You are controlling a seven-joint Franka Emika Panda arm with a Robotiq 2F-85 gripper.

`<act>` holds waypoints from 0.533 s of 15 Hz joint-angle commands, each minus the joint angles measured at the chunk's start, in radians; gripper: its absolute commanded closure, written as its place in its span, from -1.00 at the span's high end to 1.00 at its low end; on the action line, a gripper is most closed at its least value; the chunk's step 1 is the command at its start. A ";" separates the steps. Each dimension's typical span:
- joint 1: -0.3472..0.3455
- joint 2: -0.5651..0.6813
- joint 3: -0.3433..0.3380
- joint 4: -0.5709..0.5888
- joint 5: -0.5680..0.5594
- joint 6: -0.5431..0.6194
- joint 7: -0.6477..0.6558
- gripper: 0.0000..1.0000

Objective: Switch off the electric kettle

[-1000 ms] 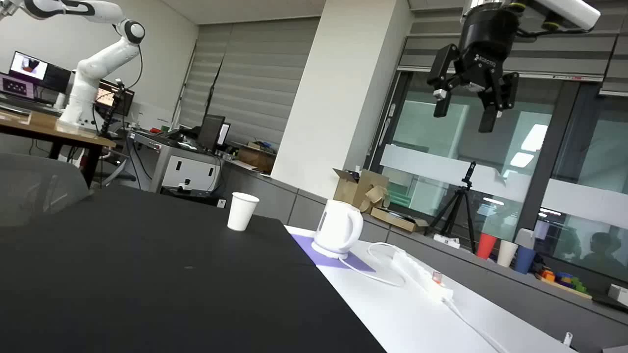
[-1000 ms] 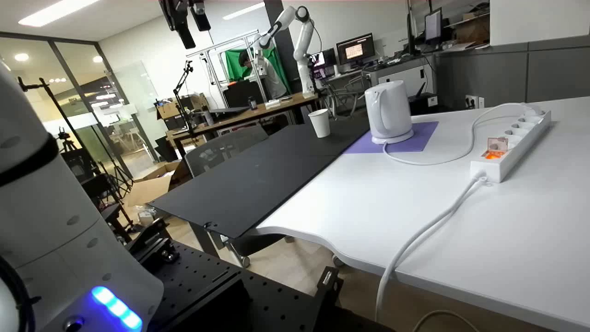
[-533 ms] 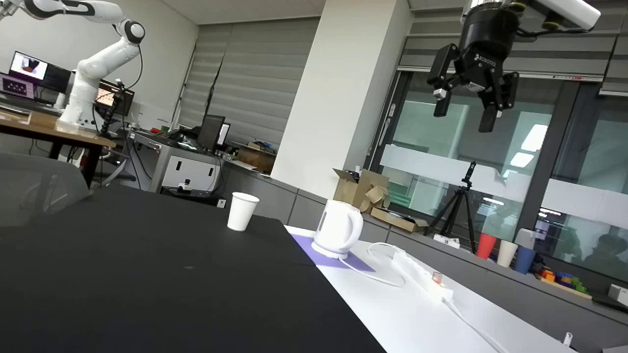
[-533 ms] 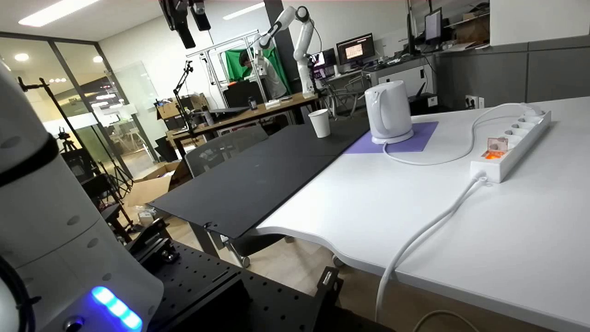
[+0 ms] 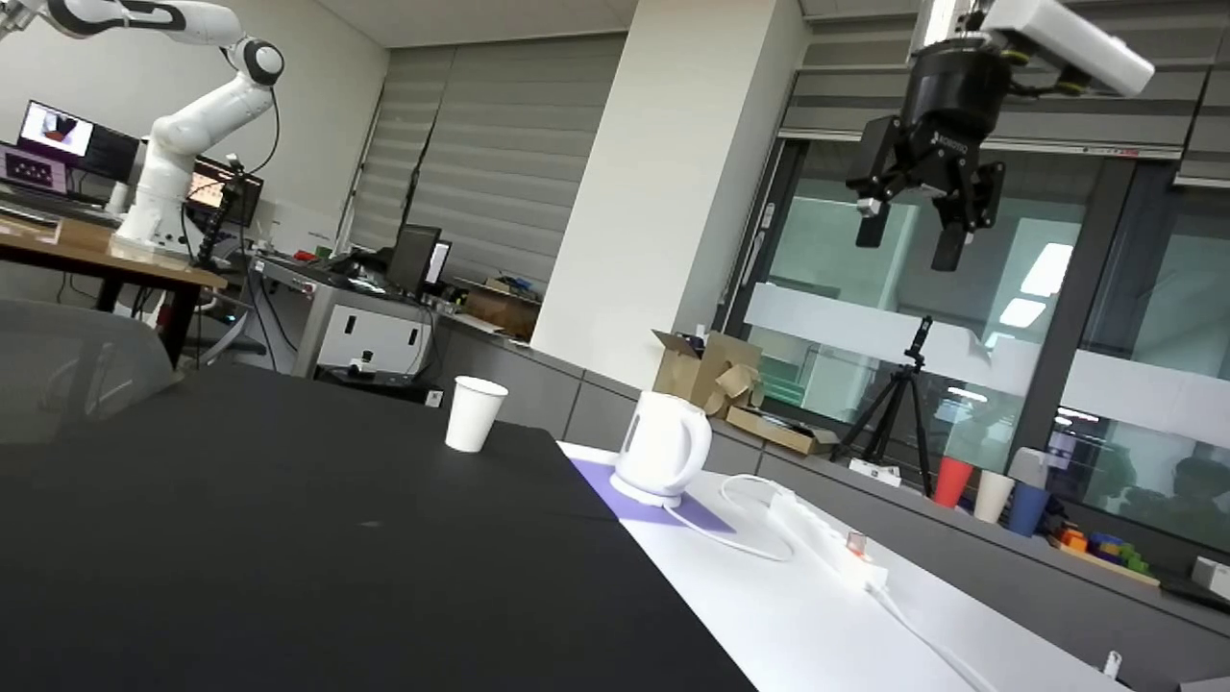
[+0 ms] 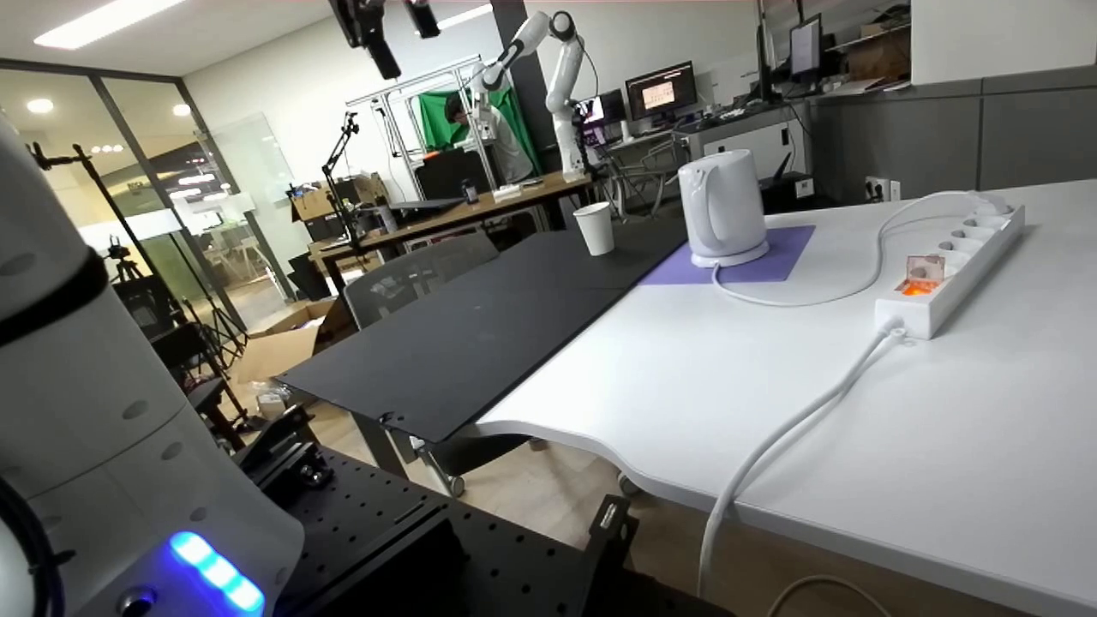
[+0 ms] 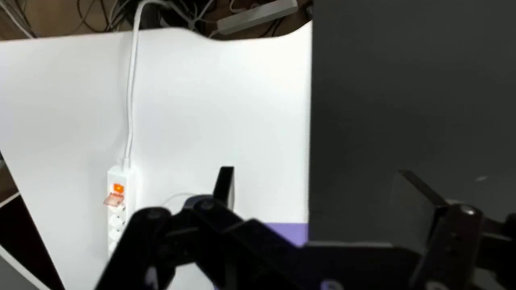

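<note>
Hanging gripper [image 5: 909, 245]: jaws wide apart, nothing between them, well above the surface [image 6: 617, 377]; it seems wise to bring them together before pressing.
Power strip [image 6: 971, 269]: right side of an exterior view; its orange switch [image 6: 917, 290] is lit, cover [image 6: 925, 268] raised. If this is the intended switch, come straight down and press lightly, without catching the cover.
Electric kettle [image 6: 724, 206]: upright on the purple sheet [image 6: 793, 248], upper right of centre; its own switch I cannot see.
White cup [image 6: 595, 229]: left of the kettle, keep away.

White arm [image 6: 94, 420], blue light strip [image 6: 218, 573], black jaws
</note>
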 commanded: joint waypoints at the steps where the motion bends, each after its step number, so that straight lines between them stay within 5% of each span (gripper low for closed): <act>1: -0.039 0.201 -0.103 0.116 -0.088 0.099 -0.141 1.00; 2: -0.042 0.254 -0.129 0.145 -0.093 0.134 -0.178 0.50; 4: -0.051 0.374 -0.168 0.224 -0.083 0.176 -0.222 0.37; 8: -0.060 0.613 -0.208 0.441 -0.050 0.179 -0.267 -0.23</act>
